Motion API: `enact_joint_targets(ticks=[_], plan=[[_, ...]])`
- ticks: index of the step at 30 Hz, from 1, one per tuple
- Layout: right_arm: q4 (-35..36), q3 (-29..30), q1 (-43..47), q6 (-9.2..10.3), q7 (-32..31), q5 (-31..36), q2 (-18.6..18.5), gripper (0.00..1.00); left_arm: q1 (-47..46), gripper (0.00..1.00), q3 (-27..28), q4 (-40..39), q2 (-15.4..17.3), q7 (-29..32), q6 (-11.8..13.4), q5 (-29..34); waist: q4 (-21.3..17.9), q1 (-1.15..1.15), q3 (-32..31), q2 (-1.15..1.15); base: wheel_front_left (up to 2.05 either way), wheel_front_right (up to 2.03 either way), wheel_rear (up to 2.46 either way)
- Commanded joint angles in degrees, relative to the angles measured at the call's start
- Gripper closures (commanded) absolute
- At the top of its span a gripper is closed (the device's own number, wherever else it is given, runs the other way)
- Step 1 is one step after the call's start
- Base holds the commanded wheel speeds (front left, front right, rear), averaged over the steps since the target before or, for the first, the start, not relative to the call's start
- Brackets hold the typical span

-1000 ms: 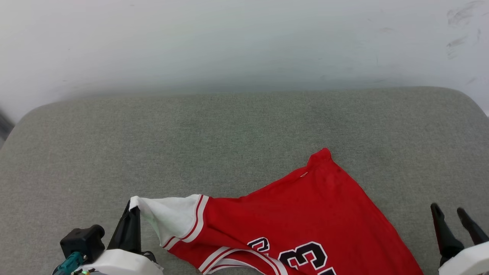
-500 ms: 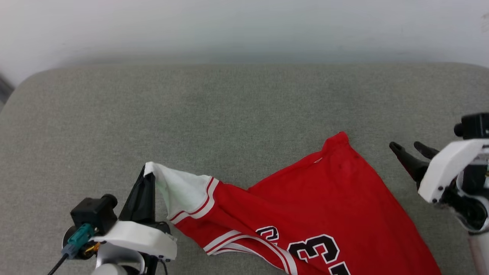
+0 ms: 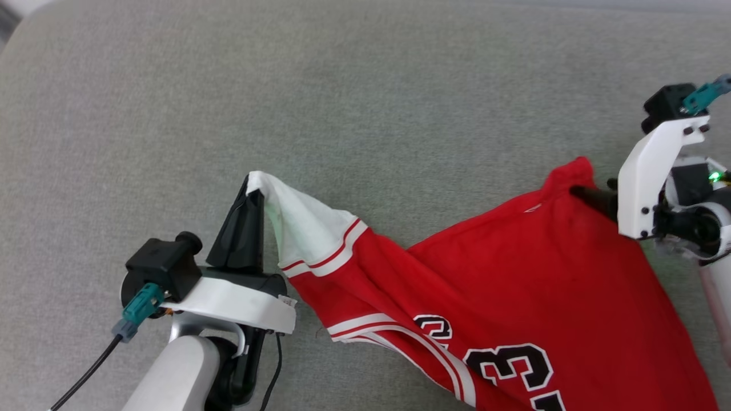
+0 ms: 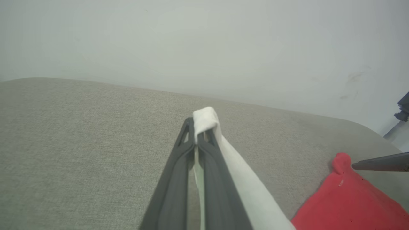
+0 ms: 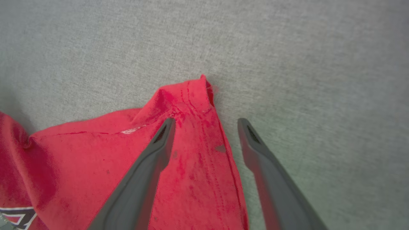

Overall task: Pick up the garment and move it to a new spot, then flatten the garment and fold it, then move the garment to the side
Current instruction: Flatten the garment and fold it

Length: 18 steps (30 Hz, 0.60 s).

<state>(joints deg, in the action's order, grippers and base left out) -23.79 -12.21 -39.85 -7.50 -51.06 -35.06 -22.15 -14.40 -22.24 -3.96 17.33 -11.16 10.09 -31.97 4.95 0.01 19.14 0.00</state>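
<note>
Closest to me, at 5 o'clock in my head view, the garment [image 3: 514, 274] lies spread over the grey cushion [image 3: 400, 85]. Its black, white-outlined numerals [image 3: 511, 365] run off the near edge of the view. From there the red cloth reaches out two ways. Toward 9 o'clock it narrows past the red-and-white striped trim [image 3: 334, 257] into a white panel [image 3: 305, 225]. The tip of that panel is raised off the cushion, because my left gripper [image 3: 251, 191], at 8 o'clock in the view, has hold of it. My two dark fingers [image 4: 172, 179] there are pressed together, with the white cloth pinched between them. In my left wrist view a small fold pokes out past the tips and the rest drapes away toward 5 o'clock. Toward 2 o'clock the garment tapers to a red hemmed corner [image 5: 191, 95], and my right gripper [image 3: 591, 197] is there, at 3 o'clock in the head view. Its fingers are spread as wide as they go and hold nothing. In my right wrist view one finger lies over the red cloth and the other over bare cushion at its 3 o'clock side, so the hem runs between them. I cannot tell whether either tip touches the fabric. Beyond both corners, toward 12 o'clock, the cushion stretches on, and my left wrist view shows a pale wall [image 4: 204, 38] rising behind its rounded far edge.
</note>
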Motion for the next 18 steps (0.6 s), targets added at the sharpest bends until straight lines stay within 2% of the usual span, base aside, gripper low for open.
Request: enact_joint_targets(ticks=[1,5,6,7,8,14,18], plan=[[-3.13,-1.63,-0.97,0.02,-0.5,-0.32,0.21,0.0,-1.43,1.0,-0.45,0.56,-0.7,-0.69,-0.61,0.21,2.09,-0.01,2.41,0.0,0.0,0.0,0.0],[-7.78,-4.35,0.05,0.02,-2.02,-1.84,0.85,0.0,-2.12,1.0,-0.79,1.45,-1.19,-1.19,-1.14,0.08,2.72,-0.01,2.76,0.0,0.0,0.0,0.0],[-9.07,-5.49,0.56,0.02,-2.71,-2.59,0.95,0.29,-2.21,1.0,-0.81,1.75,-1.26,-1.25,-1.33,-0.03,2.85,-0.01,2.7,0.0,0.0,0.0,0.0],[-10.1,-6.57,0.94,0.02,-3.2,-3.4,1.12,0.8,-2.15,1.0,-0.78,2.01,-1.36,-1.38,-1.41,-0.15,2.91,-0.01,2.6,0.0,0.0,0.0,0.0],[-10.86,-7.52,1.23,0.01,-3.58,-4.04,1.28,1.0,-1.97,1.0,-0.72,2.2,-1.43,-1.55,-1.37,-0.25,2.91,-0.01,2.46,0.0,0.0,0.0,0.0],[-9.93,-10.37,-0.99,0.01,2.24,-6.33,-0.9,1.0,-0.54,1.0,-0.23,3.48,-1.1,-1.96,-1.45,-0.88,2.21,-0.01,0.29,0.0,0.0,0.0,0.0],[-6.82,-10.53,-2.02,0.03,11.38,-5.01,-3.38,1.0,0.1,1.0,0.46,4.2,-0.27,-2.35,-1.08,-0.56,1.26,-0.01,-2.62,0.0,0.0,0.0,0.0]])
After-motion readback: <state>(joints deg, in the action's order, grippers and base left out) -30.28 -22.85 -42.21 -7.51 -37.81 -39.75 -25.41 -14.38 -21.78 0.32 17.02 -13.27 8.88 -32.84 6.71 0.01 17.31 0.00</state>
